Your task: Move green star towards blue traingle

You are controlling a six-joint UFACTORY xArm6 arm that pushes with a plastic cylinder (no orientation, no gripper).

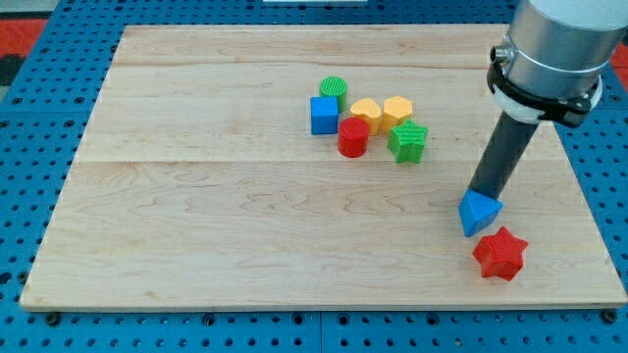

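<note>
Pale wooden board on a blue pegboard. My arm comes in from the view's top right, a bare dark rod with nothing to open or hold. My tip sits at the upper edge of the blue triangular block, seemingly touching it.

Step in hand, as I judge it: get behind the star. Swing round to its top-left side, then push down-right in a straight line. Tight fit there; keep clear of neighbours.

Green star-shaped block lies up-left of my tip, apart from it, at the right end of the cluster, just below the yellow hexagonal block.

Red star block sits just beyond the triangle.
</note>
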